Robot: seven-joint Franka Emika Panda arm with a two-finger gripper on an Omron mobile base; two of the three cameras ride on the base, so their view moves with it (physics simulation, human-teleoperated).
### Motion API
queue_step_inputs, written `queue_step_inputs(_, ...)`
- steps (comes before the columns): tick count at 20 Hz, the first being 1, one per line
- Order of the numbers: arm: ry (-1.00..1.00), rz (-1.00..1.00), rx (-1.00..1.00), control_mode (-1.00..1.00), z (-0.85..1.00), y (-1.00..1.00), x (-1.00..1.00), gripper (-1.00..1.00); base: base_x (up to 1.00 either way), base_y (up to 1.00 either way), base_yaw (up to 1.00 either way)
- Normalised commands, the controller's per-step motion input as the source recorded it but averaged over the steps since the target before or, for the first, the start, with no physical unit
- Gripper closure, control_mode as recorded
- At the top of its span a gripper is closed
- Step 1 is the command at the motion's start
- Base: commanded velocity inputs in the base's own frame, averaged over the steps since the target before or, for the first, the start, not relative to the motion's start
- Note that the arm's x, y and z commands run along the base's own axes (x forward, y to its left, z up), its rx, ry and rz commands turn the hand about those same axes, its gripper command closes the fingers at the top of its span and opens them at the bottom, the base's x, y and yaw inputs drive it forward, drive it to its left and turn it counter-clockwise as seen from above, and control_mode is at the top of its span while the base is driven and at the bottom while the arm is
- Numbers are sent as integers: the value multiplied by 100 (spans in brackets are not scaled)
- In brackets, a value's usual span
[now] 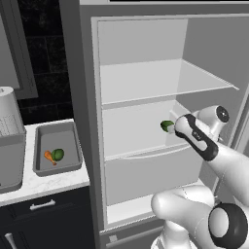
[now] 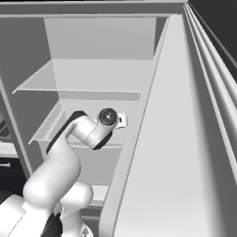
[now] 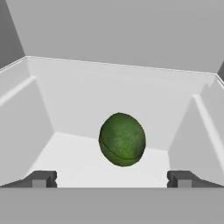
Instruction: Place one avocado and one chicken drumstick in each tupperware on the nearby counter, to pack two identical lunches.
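green avocado [image 3: 122, 139] between wide tool [image 3: 112, 178] tips, clear of shelf walls [image 3: 26, 127]

- A rendered home kitchen: an open grey fridge [image 1: 146, 87] with pale shelves dominates the scene.
- A white marbled counter [image 1: 44, 182] sits over dark cabinet fronts [image 1: 48, 219] with silver bar handles.
- Ahead of the jaws, an avocado [image 3: 122, 139] rests on a fridge shelf.

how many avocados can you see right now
2. One avocado lies in the grey tray on the counter, beside a drumstick. The other avocado sits on a fridge shelf. Others may be hidden.
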Motion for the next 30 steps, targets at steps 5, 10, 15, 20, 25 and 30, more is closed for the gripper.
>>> queue_step_inputs(5,0,6,0,-100,-5,-10,2,-100,0,0,0)
queue_step_inputs(10,-7,11,0,-100,0,-3,0,-100,0,0,0)
queue_step_inputs(15,-17,13,0,-100,0,0,-3,-100,0,0,0)
queue_step_inputs(20,-19,7,0,-100,1,17,-5,-100,0,0,0)
queue_step_inputs(25,-3,2,0,-100,26,23,0,-100,0,0,0)
queue_step_inputs(30,-1,2,0,-100,8,1,0,-100,0,0,0)
